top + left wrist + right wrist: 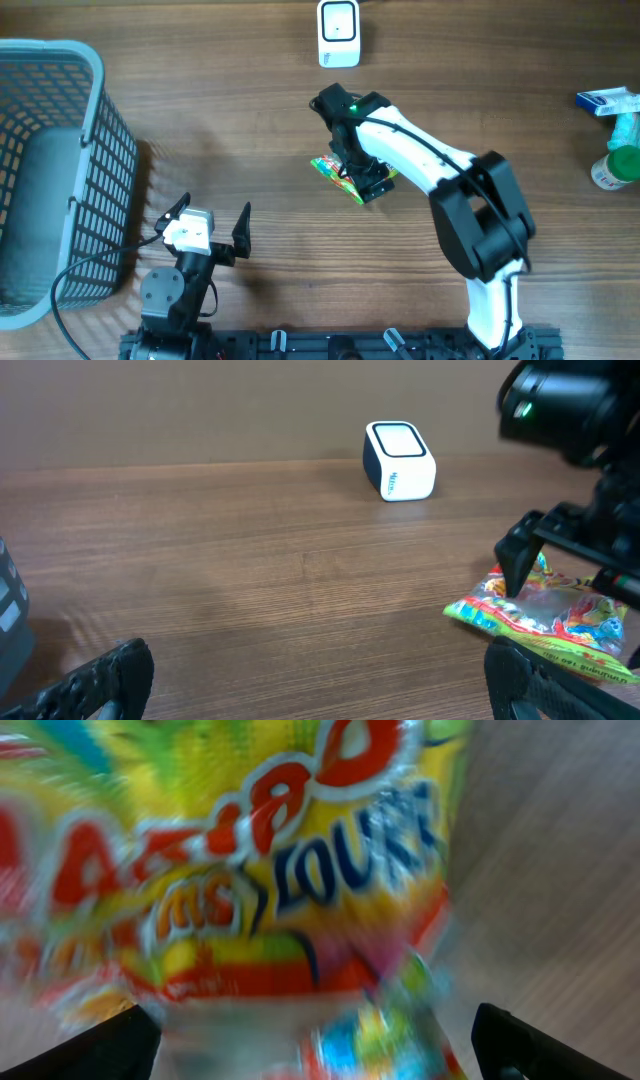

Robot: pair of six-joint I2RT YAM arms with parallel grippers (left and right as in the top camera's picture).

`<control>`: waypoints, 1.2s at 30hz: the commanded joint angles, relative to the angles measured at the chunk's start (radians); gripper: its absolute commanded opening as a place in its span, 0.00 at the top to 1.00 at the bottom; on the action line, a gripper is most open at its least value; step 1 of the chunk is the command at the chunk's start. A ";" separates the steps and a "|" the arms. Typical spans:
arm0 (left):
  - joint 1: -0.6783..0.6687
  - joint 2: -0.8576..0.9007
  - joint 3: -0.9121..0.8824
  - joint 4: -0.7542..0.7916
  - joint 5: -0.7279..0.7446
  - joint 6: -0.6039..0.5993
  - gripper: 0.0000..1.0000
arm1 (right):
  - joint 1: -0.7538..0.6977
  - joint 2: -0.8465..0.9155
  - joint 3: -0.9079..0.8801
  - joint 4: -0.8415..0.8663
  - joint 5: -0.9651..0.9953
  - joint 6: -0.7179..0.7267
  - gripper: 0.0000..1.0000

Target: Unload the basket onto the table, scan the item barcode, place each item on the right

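- Where the overhead view has its middle, we see the candy bag (328, 167) lying flat on the worktop (250, 120), a bright yellow, red and green packet.
- Directly over it hangs the right gripper (360, 177), released: its jaws stand wide and straddle the bag without pinching it.
- From the right wrist view, we see the bag's print (260, 870) fill the frame, blurred, with the dark fingertips (110, 1040) far apart in the bottom corners.
- In the left wrist view, we see one finger of the right gripper (570, 575) standing at the bag's (540, 615) near edge.
- At 12 o'clock from the bag sits the white scanner (339, 33), well apart from it.
- At about 8 o'clock is the left gripper (213, 208), also released, its jaws spread and nothing between them.
- At 9 o'clock, at the worktop's edge, stands the grey basket (95, 150).
- At 3 o'clock, far off, we note a blue box (607, 100) and a green-capped bottle (620, 165).
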 commanded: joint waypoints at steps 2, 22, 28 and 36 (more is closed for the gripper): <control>-0.005 -0.004 -0.005 0.000 -0.002 -0.010 0.00 | -0.016 0.090 -0.008 0.044 0.003 -0.189 0.15; -0.005 -0.004 -0.005 0.000 -0.002 -0.010 0.00 | -0.329 -0.106 -0.209 0.712 -1.592 -1.009 0.96; -0.005 -0.004 -0.005 0.000 -0.002 -0.009 0.00 | -0.296 -0.095 -0.235 1.492 -1.601 0.077 0.95; -0.005 -0.004 -0.005 0.000 -0.002 -0.009 0.00 | -0.267 -0.054 -0.243 1.241 -1.677 0.248 0.96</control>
